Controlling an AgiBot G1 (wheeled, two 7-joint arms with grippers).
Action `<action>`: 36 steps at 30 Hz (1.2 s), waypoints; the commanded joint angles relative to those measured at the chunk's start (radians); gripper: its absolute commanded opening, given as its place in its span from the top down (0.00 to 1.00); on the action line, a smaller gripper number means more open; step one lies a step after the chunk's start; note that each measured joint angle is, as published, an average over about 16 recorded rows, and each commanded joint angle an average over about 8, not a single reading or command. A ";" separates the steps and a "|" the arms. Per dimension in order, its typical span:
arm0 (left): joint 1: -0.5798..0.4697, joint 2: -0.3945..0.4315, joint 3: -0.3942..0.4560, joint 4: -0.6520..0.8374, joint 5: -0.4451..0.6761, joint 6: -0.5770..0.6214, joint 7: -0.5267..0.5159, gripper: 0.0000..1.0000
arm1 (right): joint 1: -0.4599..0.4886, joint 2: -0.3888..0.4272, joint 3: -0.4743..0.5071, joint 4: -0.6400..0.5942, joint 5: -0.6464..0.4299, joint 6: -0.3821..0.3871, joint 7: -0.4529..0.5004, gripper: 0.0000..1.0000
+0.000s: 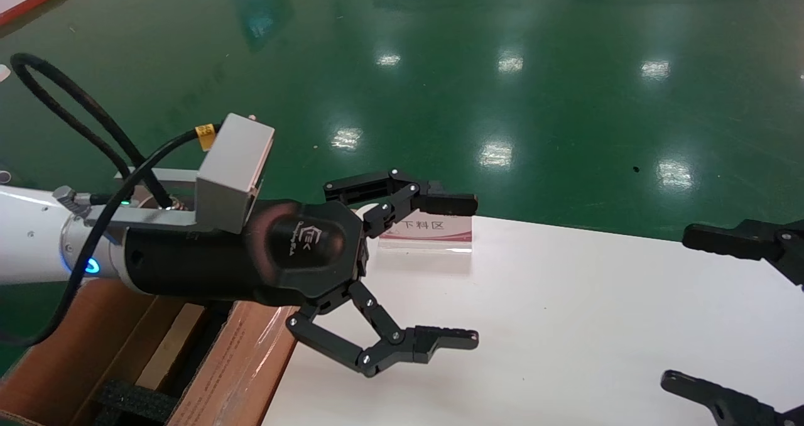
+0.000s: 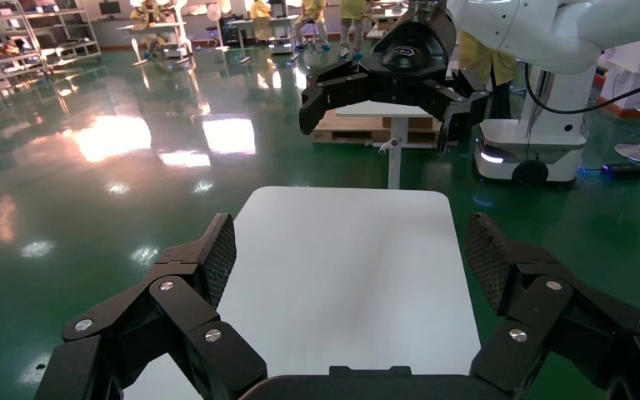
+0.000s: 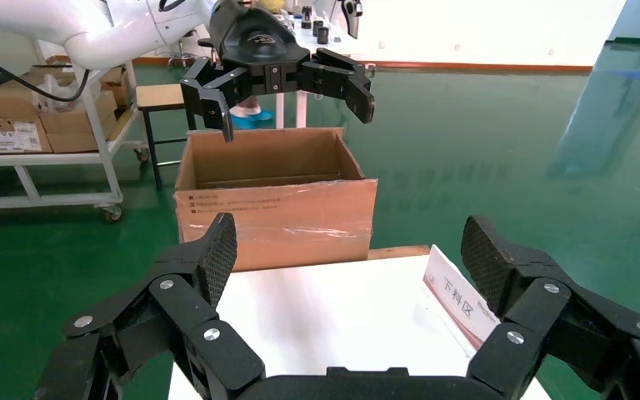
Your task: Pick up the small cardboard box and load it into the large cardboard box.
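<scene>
The small cardboard box does not show in any view. The large cardboard box (image 1: 239, 363) stands open on the floor at the table's left end, with black foam (image 1: 135, 401) inside. It also shows in the right wrist view (image 3: 275, 208), with clear tape on its side. My left gripper (image 1: 471, 270) is open and empty, held above the table's left edge just past the large box. Nothing lies between its fingers in the left wrist view (image 2: 352, 250). My right gripper (image 1: 678, 306) is open and empty over the table's right side, and shows in its own view (image 3: 350, 250).
A white table (image 1: 597, 325) carries only a small standing sign (image 1: 427, 231) at its far left edge. Shiny green floor (image 1: 502, 68) surrounds it. Shelves with cartons (image 3: 17, 125) and a stool (image 3: 162, 96) stand beyond the large box.
</scene>
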 commanded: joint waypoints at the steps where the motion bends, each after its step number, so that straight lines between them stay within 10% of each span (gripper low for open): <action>1: 0.001 0.000 -0.001 0.000 0.000 0.000 0.000 0.00 | 0.000 0.000 0.000 0.000 0.000 0.000 0.000 0.00; 36: -0.003 -0.001 0.005 0.000 0.001 -0.002 0.000 0.00 | 0.000 0.000 0.000 0.000 0.000 0.000 0.000 0.00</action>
